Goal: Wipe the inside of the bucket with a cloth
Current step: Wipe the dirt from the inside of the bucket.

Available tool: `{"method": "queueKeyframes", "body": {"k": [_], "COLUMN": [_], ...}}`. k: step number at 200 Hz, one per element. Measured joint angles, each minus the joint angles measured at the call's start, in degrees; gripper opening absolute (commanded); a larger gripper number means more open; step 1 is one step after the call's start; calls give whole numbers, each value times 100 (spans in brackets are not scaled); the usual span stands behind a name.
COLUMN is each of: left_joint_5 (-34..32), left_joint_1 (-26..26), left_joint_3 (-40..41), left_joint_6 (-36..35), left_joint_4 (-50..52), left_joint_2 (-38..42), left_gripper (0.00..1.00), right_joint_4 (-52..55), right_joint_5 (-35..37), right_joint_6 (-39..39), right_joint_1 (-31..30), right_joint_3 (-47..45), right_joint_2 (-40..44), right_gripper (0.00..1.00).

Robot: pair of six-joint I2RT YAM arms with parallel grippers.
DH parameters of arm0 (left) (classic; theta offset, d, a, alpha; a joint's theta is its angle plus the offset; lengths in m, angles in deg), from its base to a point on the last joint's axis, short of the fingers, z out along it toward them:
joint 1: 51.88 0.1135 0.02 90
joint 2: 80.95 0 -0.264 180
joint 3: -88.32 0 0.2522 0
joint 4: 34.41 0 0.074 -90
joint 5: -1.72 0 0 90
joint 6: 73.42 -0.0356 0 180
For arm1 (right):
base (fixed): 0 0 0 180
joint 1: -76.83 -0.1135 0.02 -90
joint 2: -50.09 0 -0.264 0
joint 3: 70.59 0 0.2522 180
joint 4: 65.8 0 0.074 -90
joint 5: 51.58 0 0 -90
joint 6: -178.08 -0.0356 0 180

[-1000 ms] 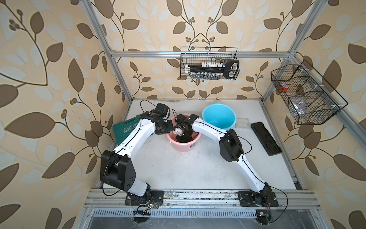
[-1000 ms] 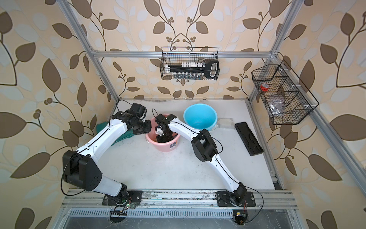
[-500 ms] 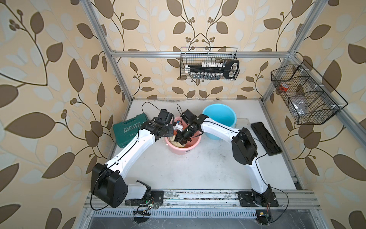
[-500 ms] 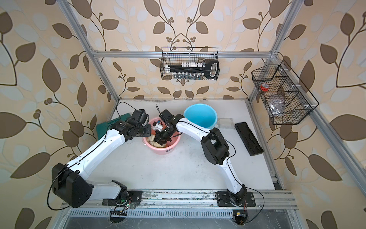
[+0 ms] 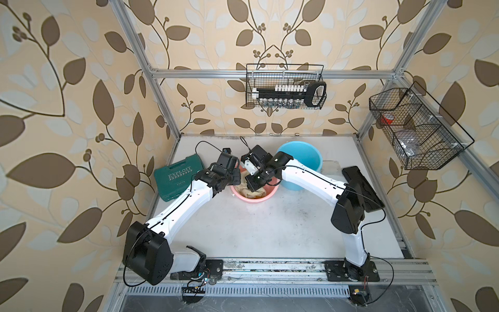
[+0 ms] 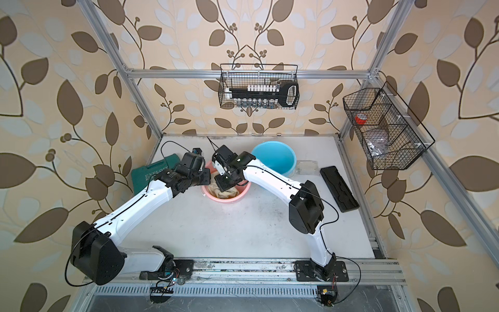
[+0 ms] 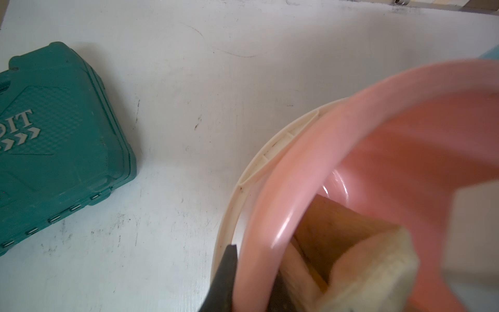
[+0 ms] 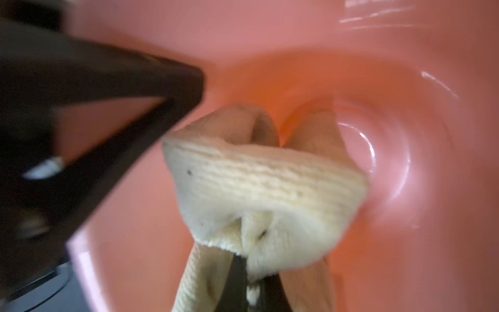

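The pink bucket (image 5: 266, 196) (image 6: 237, 198) stands at the table's middle back in both top views. Both wrists crowd over its mouth. My left gripper (image 7: 251, 286) is shut on the bucket's rim (image 7: 297, 173), one black finger (image 7: 224, 275) outside the wall and the other inside. The pale yellow cloth (image 8: 264, 183) is bunched inside the bucket, and my right gripper (image 8: 251, 286) is shut on it, just below the rim's height. From above, the cloth (image 5: 252, 192) (image 6: 225, 193) lies toward the bucket's near side, under the right wrist.
A blue bucket (image 5: 299, 164) stands just behind and to the right of the pink one. A green tool case (image 5: 179, 175) lies to the left, and a black case (image 5: 361, 189) to the right. The pink bucket's white handle (image 7: 270, 151) hangs outside its rim. Wire baskets (image 5: 286, 90) hang on the walls.
The right arm's elbow has swung outward to the right and the cloth has come toward the bucket's near side. The left arm's elbow has dropped lower; its gripper stays on the rim.
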Motion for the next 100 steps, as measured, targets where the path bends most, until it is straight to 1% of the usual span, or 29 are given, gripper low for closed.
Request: {"method": "queueKeyframes", "body": {"k": [45,70,100], "left_joint_5": [74,-9,-175], "left_joint_1": [-13,-55,-157], "left_joint_3": [385,568,804], "left_joint_6": [13,118,146], "left_joint_4": [-289,-450,-649], "left_joint_2": [337,564,815], "left_gripper": [0,0,0], "right_joint_4": [39,66,243], "right_joint_5": [1397,1921,2249], "right_joint_6": [236,378,396], "right_joint_1": [13,-55,-83], "right_joint_3": [-101,-57,278], "right_joint_2": [-249,-503,-1049], "right_gripper": [0,0,0]}}
